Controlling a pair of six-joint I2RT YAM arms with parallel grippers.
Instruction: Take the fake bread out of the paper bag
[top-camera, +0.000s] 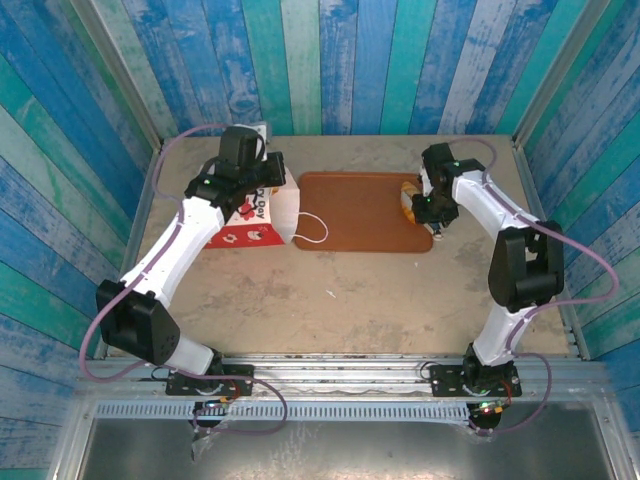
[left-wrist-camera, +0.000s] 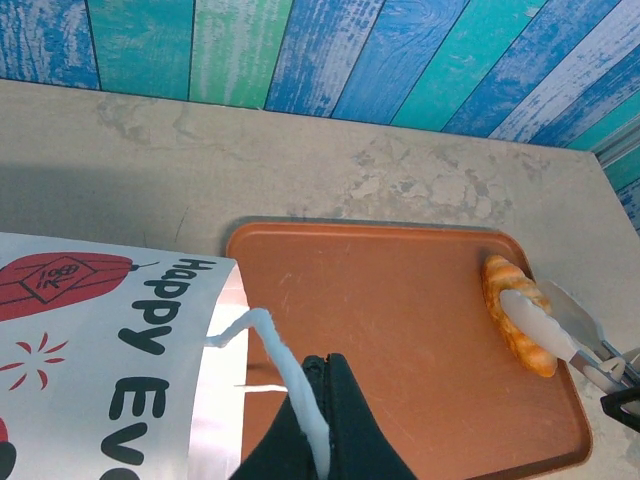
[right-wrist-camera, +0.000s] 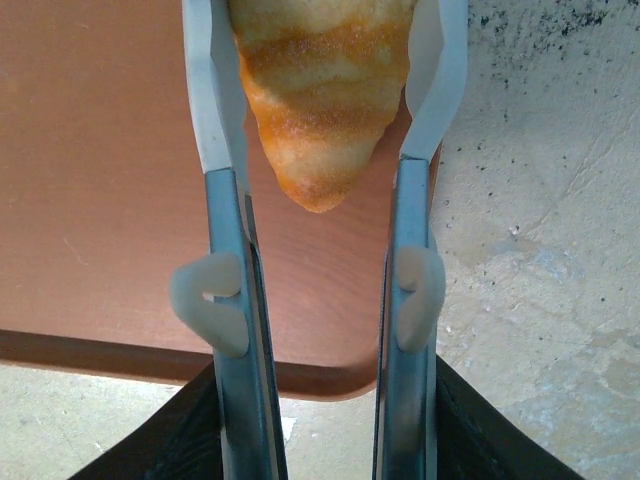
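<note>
"While my left gripper (left-wrist-camera: 322, 368) is pinched tight on a loop handle (left-wrist-camera: 268, 345) of the paper bag (left-wrist-camera: 100, 350), my right gripper (right-wrist-camera: 322, 60) is over at the far side of the tray (left-wrist-camera: 400, 330)."

"What has the right one got?"

"A pair of tongs, and between their tips a croissant (right-wrist-camera: 318, 120), golden and ridged, one piece of the fake bread. The tongs' two arms (right-wrist-camera: 225, 120) run along its flanks. My jaws are opening, with the tips on either side of its wide part. Its pointed end sticks out between them toward my wrist."

"Where is that, exactly?"

"Close to the tray's right edge, near a rounded corner. From my left wrist I see the croissant low over the brown surface. Whether it rests there or hangs just clear, I cannot tell."

"And the bag?"

"On its side on the table (top-camera: 350, 300), printed face up, with red panels and dark lettering showing. Its open end meets the tray's left edge, well apart from the croissant. The handle I hold rises from the mouth and disappears between my closed black fingers. From above, a second handle (top-camera: 313, 228) lies looped on the tray just beside the mouth."

"Anything inside it?"

"The inside of the mouth is hidden from me, so I cannot say."
</note>
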